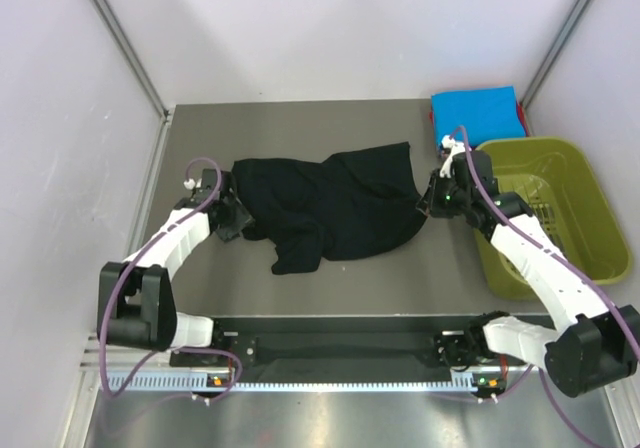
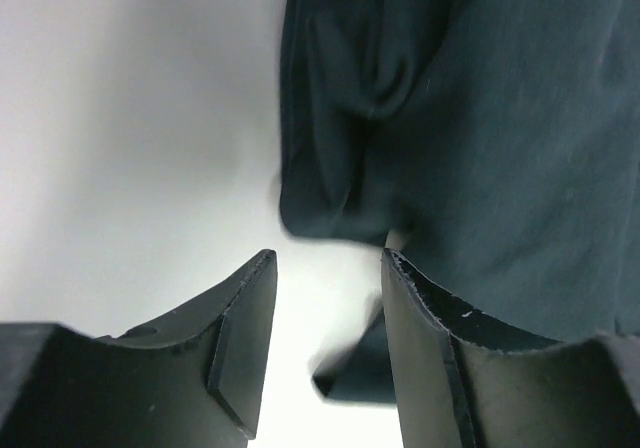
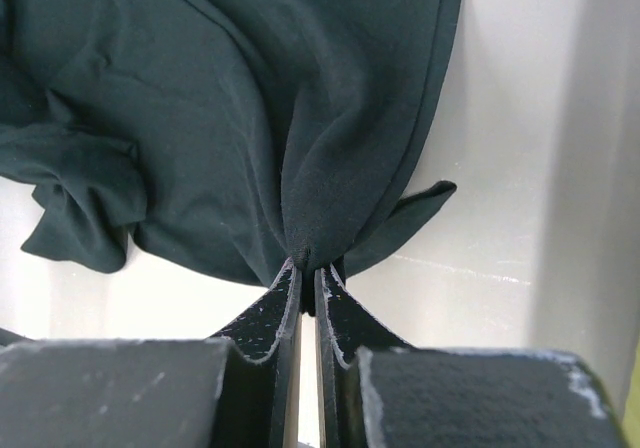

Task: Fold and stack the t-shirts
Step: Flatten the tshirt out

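A large black t-shirt [image 1: 330, 203] lies crumpled across the middle of the table, stretched between the two arms. My right gripper [image 1: 428, 204] is at its right edge, shut on a bunched fold of the black cloth [image 3: 250, 88]; the pinch [image 3: 308, 268] is plain in the right wrist view. My left gripper [image 1: 232, 214] is at the shirt's left end. Its jaws [image 2: 325, 258] stand apart, with the black cloth [image 2: 480, 118] just ahead and a scrap lying loose by the right finger [image 2: 430, 348]. A folded bright blue t-shirt [image 1: 478, 116] rests at the back right, a red edge [image 1: 433, 126] under it.
An olive-green plastic basket [image 1: 530, 146] stands at the right, beside the right arm. Pale walls close in the grey table [image 1: 400, 268] on the left, back and right. A black rail with the arm bases runs along the near edge.
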Action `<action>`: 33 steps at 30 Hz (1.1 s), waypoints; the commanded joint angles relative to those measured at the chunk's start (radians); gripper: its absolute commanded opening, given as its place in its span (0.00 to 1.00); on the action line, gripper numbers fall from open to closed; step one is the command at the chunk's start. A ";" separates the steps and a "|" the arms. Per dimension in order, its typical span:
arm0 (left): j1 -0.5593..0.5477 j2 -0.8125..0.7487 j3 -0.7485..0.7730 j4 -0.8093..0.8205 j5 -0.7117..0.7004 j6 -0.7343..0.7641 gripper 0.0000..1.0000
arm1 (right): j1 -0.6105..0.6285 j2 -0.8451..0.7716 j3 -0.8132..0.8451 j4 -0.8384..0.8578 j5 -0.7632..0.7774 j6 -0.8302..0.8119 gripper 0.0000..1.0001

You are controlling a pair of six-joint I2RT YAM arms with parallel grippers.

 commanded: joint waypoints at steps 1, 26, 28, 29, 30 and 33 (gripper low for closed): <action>0.003 0.046 -0.021 0.128 -0.030 -0.030 0.51 | 0.004 -0.036 -0.023 0.042 -0.010 0.006 0.04; 0.230 0.438 0.766 -0.018 -0.307 0.348 0.00 | 0.004 0.018 -0.031 0.022 0.088 0.015 0.01; 0.231 0.560 0.909 -0.074 -0.241 0.395 0.00 | 0.002 0.021 -0.034 0.022 0.089 0.020 0.01; 0.231 0.602 0.951 -0.104 -0.231 0.402 0.00 | 0.004 0.023 -0.033 0.021 0.089 0.024 0.00; 0.231 0.642 0.989 -0.160 -0.227 0.411 0.02 | 0.004 0.026 -0.031 0.019 0.091 0.024 0.00; 0.237 0.745 1.077 -0.213 -0.237 0.437 0.13 | 0.004 0.026 -0.020 0.004 0.130 0.026 0.00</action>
